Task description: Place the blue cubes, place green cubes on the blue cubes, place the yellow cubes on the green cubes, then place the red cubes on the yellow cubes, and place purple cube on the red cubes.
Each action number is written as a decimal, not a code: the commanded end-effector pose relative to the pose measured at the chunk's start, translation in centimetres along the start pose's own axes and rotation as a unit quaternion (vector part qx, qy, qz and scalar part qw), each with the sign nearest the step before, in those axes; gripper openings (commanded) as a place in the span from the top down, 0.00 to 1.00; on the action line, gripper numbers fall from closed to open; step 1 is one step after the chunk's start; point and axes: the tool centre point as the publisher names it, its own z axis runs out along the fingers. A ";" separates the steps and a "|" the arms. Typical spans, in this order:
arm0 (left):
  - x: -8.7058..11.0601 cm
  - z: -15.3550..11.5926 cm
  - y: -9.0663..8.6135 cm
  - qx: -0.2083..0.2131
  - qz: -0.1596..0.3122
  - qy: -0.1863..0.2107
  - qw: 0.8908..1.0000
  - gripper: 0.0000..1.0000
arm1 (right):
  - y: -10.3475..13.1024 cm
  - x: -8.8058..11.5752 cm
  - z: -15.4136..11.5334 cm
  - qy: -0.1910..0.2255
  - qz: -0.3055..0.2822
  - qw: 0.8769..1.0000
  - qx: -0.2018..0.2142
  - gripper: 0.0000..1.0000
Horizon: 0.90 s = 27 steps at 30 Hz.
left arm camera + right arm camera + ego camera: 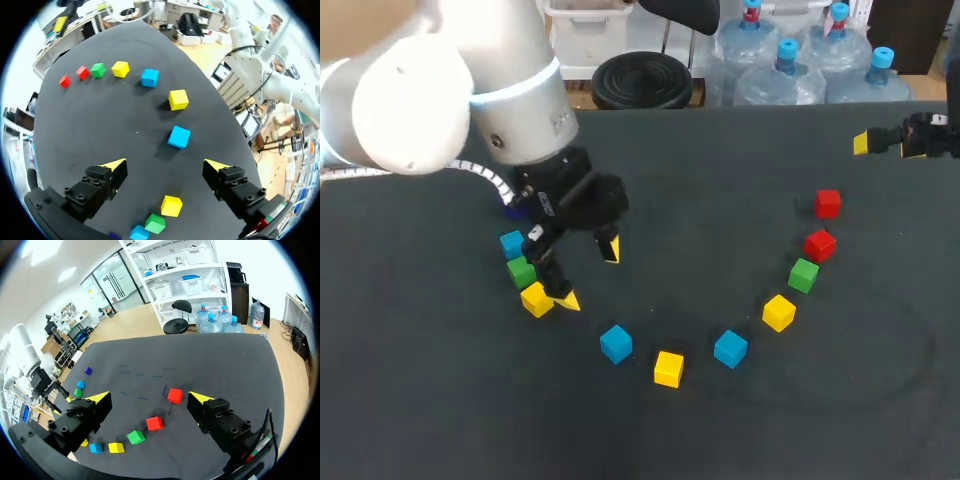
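Note:
Cubes lie in a U-shaped arc on the dark table (pixel 720 160). On the left are a blue cube (pixel 511 243), a green cube (pixel 521 270) and a yellow cube (pixel 536 299). A purple cube (pixel 513 210) is partly hidden behind my left arm. Along the front lie blue (pixel 616 343), yellow (pixel 668 368) and blue (pixel 730 348). On the right, yellow (pixel 779 312), green (pixel 803 274) and two red cubes (pixel 820 244) (pixel 828 203). My left gripper (pixel 588 274) hangs open beside the left group, a blue cube (pixel 179 136) ahead of it. My right gripper (pixel 885 142) is open, far right and high, holding nothing.
In the right wrist view the red cube (pixel 175 395) lies ahead between the open fingers, well below them. The middle of the arc and the near right of the table hold no objects. The table's far edge runs just behind my right gripper.

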 end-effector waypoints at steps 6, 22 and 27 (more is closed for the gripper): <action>-1.0 2.0 0.2 0.030 0.052 0.003 0.998 0.00 | 0.1 0.0 0.0 0.000 0.000 1.000 0.002 0.00; -1.3 4.4 -1.4 0.059 0.094 0.025 0.994 0.00 | 0.1 0.0 0.0 0.000 0.000 1.000 0.002 0.00; -1.7 5.2 -1.8 0.049 0.100 0.037 0.993 0.00 | 0.1 0.0 0.0 0.000 0.000 1.000 0.002 0.00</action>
